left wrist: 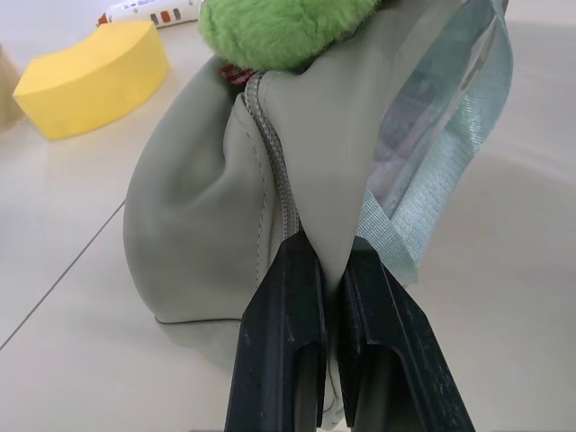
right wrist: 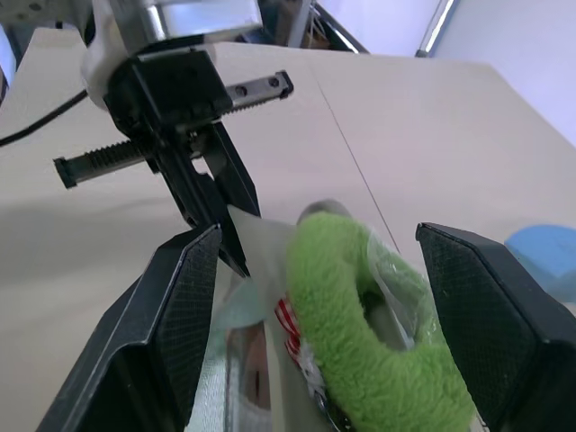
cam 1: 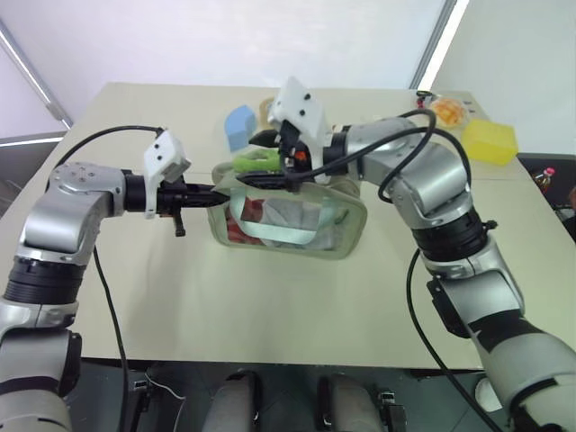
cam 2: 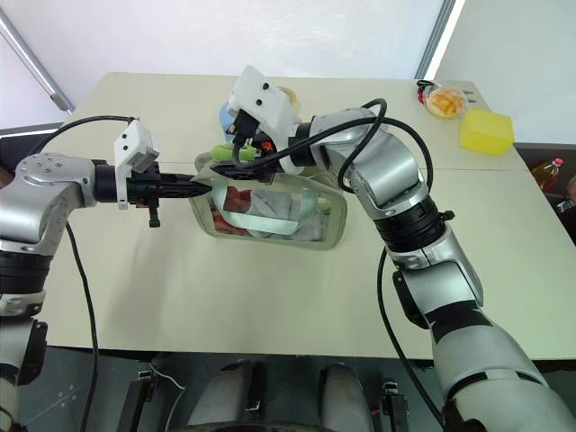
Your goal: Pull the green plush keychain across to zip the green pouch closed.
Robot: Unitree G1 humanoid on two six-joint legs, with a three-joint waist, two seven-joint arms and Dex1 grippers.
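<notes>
My left end effector (cam 1: 214, 192) is clamped on the green pouch (cam 1: 346, 236) at its left end above the table (cam 1: 270, 306); my right end effector (right wrist: 333, 297), open, straddles the green plush keychain (right wrist: 360, 333), which I must grasp next.

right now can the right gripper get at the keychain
Probably yes. The right gripper is open with its fingers either side of the keychain, the pouch's edge between them too. The left gripper is shut on the pouch end, off to one side.
</notes>
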